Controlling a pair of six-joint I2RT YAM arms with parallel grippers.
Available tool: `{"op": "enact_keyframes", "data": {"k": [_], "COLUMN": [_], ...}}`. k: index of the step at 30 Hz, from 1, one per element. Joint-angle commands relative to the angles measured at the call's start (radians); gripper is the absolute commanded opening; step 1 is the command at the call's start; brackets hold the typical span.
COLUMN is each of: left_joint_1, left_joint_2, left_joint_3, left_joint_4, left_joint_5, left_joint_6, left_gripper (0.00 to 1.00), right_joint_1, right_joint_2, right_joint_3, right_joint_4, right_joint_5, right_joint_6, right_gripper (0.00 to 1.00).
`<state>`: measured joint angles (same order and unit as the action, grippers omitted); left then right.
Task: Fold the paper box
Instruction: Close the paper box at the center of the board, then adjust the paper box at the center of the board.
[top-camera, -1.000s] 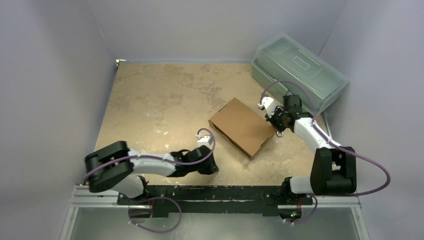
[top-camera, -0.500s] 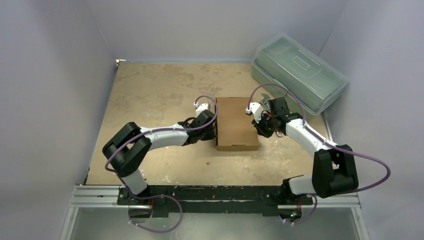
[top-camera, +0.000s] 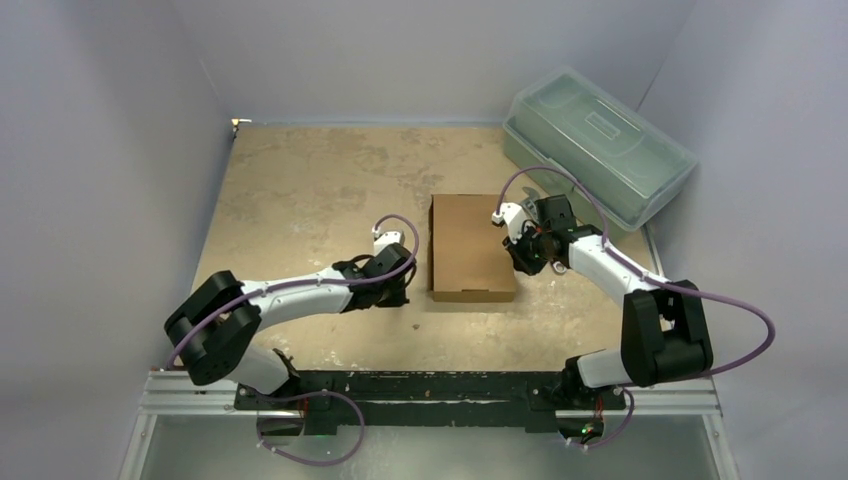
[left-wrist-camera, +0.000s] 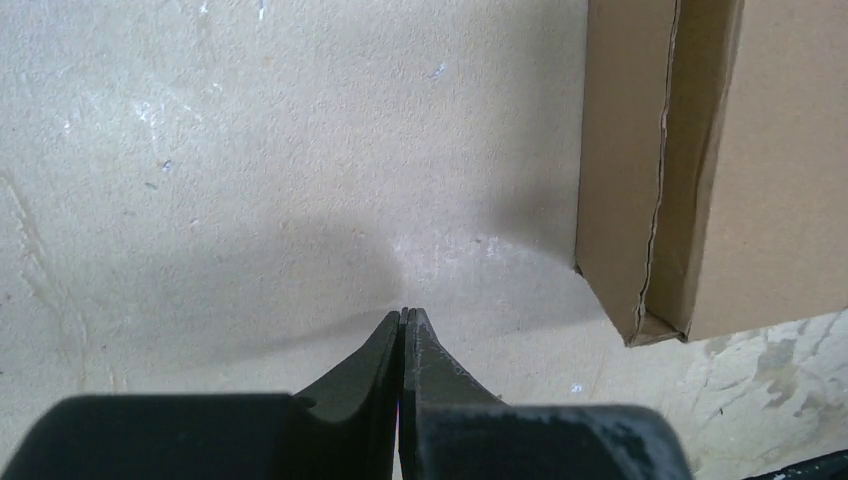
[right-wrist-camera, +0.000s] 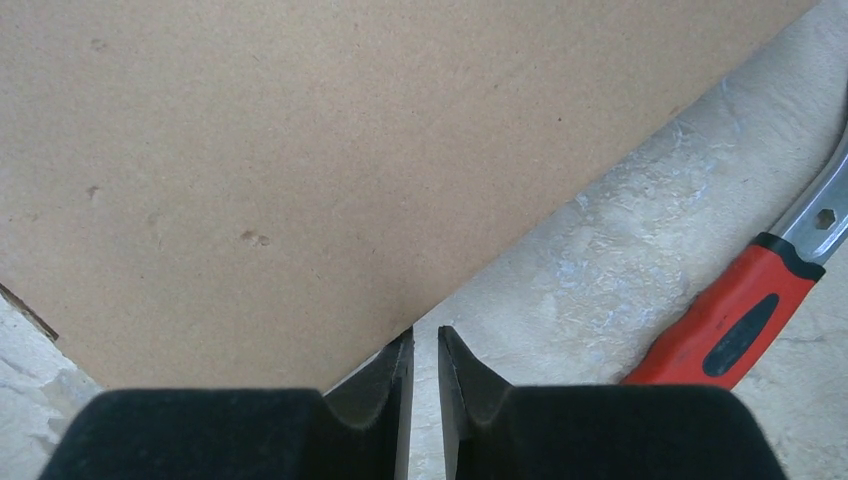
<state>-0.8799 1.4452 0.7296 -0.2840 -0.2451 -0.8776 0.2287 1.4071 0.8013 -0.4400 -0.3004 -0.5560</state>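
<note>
Pale grey walls (top-camera: 430, 50) box in a mottled tan table (top-camera: 300, 200), and from overhead the paper box (top-camera: 470, 245) sits just right of centre, folded up and closed, lid flat, long sides running away from the arms. Off in the far right corner there is a translucent grey-green toolbox (top-camera: 600, 140), well apart from the action.

Down to the left wrist camera now: the left gripper (left-wrist-camera: 404, 315) has its fingers pressed tight together with nothing between them, hanging low over bare table. The box's near left corner stands just ahead and to the right, near but not touching. This view picks up something that the overhead one cannot, a thin seam running down the box's side wall where one cardboard layer overlaps another, slightly ragged at the corner.

Over to the right wrist camera: the right gripper (right-wrist-camera: 425, 335) shows a slim gap between its fingers, with table surface visible through it and nothing clamped. Its tips sit right at the box's edge, the brown lid filling most of the picture. And here is a find of this view alone: a red-handled tool (right-wrist-camera: 745, 325) with a silver metal shaft lies on the table just right of the gripper. From above, the right arm hides most of it.
</note>
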Motion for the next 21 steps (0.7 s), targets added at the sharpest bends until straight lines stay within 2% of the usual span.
{"op": "enact_keyframes", "data": {"k": [1,6,9,13,17,18,21], "left_joint_1": [-0.022,-0.117,-0.136,-0.133,-0.080,-0.065,-0.034], "left_joint_2": [0.068,0.314,0.392,0.310,0.129,0.078,-0.096], "left_joint_3": [0.111,0.453,0.536,0.447,0.282,0.238,0.094], "left_joint_4": [0.003,-0.039,-0.028,-0.065,-0.085,-0.078,0.004], "left_joint_5": [0.024,0.036,0.079,-0.018,-0.074,-0.079,-0.064], "left_joint_6": [0.034,0.073,0.068,0.050,0.046,0.047,0.070], "left_gripper": [0.00,0.00,0.00,0.00,0.03,0.07,0.36], "right_joint_1": [0.005,0.016,0.016,0.016,0.014,0.013,-0.009], "right_joint_2": [-0.002,0.008,-0.009,-0.023,-0.042,-0.055,-0.117], "right_joint_3": [0.010,0.008,-0.006,-0.010,0.001,0.000,0.005], "right_joint_4": [0.014,0.002,0.001,0.015,0.044,0.051,0.063], "right_joint_5": [-0.001,-0.022,-0.021,-0.002,0.028,0.044,0.069], "right_joint_6": [0.017,0.015,0.013,0.013,0.033,0.037,0.049], "right_gripper": [0.17,0.16,0.16,0.18,0.23,0.24,0.32]}}
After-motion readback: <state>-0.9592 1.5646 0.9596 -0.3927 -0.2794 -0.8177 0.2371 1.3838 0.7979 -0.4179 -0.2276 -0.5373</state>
